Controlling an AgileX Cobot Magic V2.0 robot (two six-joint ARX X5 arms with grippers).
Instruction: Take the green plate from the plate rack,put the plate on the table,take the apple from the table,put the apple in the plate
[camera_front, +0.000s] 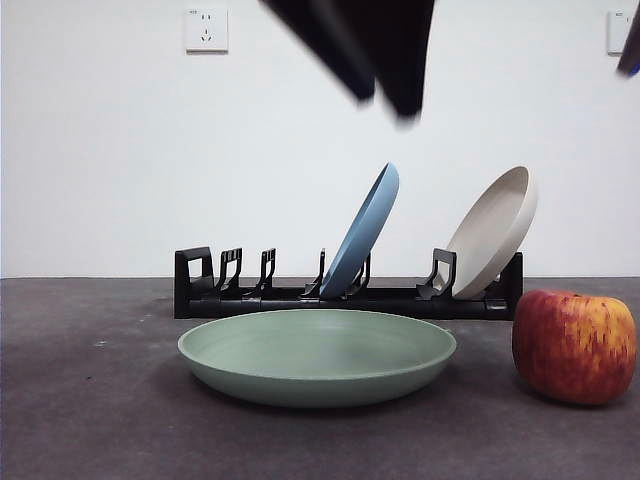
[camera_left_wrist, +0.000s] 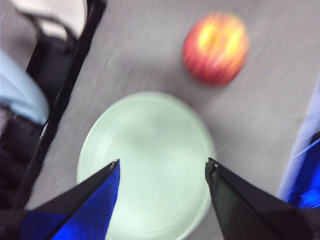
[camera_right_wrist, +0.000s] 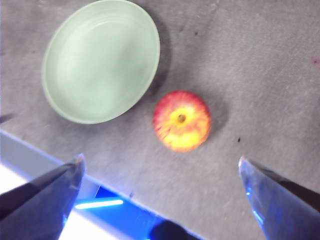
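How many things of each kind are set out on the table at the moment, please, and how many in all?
Plates: 3, namely the pale sage green round plate flat on the table, and the blue plate and beige plate leaning in the rack.
Racks: 1, the long black plastic plate rack.
Apples: 1, the red apple with yellow streaks.
Total: 5.

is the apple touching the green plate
Apart. The right wrist view shows bare table between the apple and the green plate.
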